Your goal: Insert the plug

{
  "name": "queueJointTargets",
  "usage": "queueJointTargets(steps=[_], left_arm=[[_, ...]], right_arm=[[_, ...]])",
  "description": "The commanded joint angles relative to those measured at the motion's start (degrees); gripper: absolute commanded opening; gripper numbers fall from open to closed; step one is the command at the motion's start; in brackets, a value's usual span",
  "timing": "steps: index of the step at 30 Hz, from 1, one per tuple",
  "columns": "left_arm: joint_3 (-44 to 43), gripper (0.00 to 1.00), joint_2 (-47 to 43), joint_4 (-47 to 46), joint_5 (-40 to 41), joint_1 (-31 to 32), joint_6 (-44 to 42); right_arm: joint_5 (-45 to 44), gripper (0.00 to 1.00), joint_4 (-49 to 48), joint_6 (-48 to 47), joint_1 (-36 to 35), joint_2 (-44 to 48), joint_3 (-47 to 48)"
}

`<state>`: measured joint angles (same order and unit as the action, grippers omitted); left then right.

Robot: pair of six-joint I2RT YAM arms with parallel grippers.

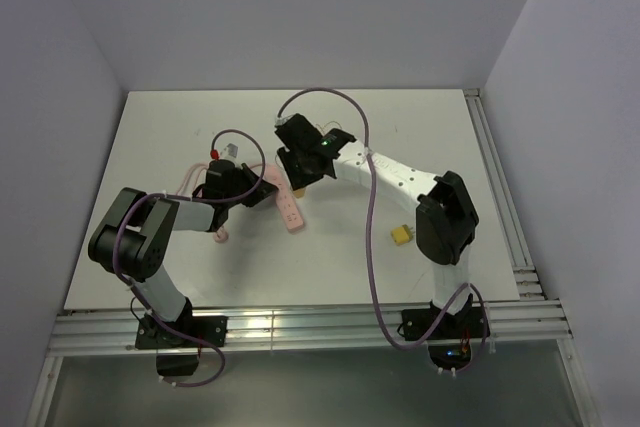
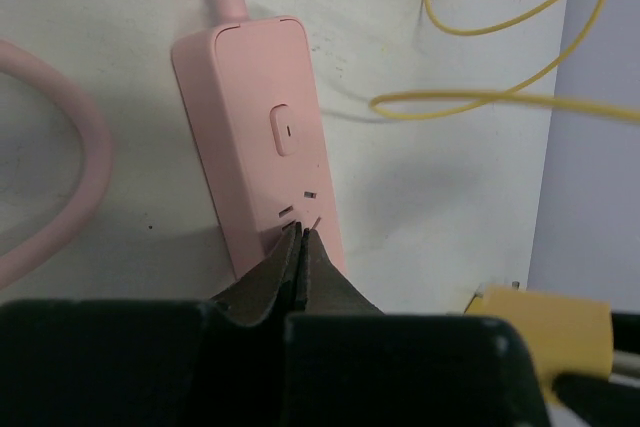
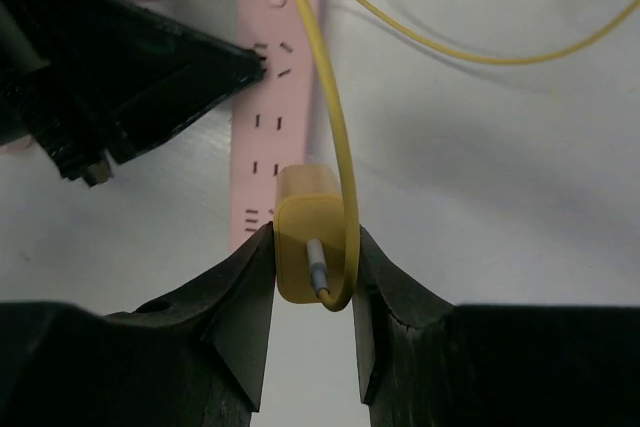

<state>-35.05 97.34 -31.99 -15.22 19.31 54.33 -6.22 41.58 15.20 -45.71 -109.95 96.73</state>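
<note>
R gripper (image 3: 315, 242) is clamped on the yellow plug (image 3: 303, 209), one finger on each side. The plug is in the air to the right of the pink power strip (image 3: 268, 137), not yet over its holes. It is not touching. A yellow wire (image 3: 338, 117) loops up from the plug. L gripper (image 2: 301, 237) has fingers pressed together, tips down on the strip near the button (image 2: 285, 130).

In the left wrist view, the near end of the power strip (image 2: 262, 137) is lost to us behind the pressed-together fingertips of the left gripper (image 2: 301, 233), and its cord (image 2: 97, 157) runs off the left edge. Right of the strip, the plug (image 2: 545, 332) is blurred and half covered. In the right wrist view its prongs are hidden, but they do not meet the strip. From above, a yellow item (image 1: 403, 235) right of the strip is too small to name.
</note>
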Motion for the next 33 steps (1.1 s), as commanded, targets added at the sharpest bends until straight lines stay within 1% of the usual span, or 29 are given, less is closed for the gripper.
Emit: queueJointTargets(steps=[1,8,13,17,24,28,33], left_arm=[[3.23,0.00,1.19,10.89,-2.71,0.64,-1.15],[3.76,0.00,0.83,10.10,-2.71,0.64,-0.71],[3.85,0.00,1.01,9.84,-2.97,0.64,-0.45],[4.11,0.00,0.83,9.58,-3.06,0.64,-0.36],[4.37,0.00,0.75,9.31,-3.58,0.64,-0.36],[4.29,0.00,0.57,9.49,-3.67,0.64,-0.54],[4.29,0.00,0.57,9.40,-3.94,0.64,-0.36]], right_arm=[[1.82,0.00,-0.54,3.51,-1.92,4.48,-1.36],[-1.42,0.00,-1.24,9.31,-5.61,5.97,-6.54],[-3.88,0.00,-1.06,11.16,-6.93,5.63,-7.87],[-5.91,0.00,-2.99,13.09,-7.72,5.45,-9.10],[-9.07,0.00,-5.28,13.80,-8.34,4.75,-9.98],[-9.95,0.00,-8.18,13.10,-9.39,5.19,-11.03],[-10.39,0.00,-8.27,13.19,-10.09,3.78,-10.68]])
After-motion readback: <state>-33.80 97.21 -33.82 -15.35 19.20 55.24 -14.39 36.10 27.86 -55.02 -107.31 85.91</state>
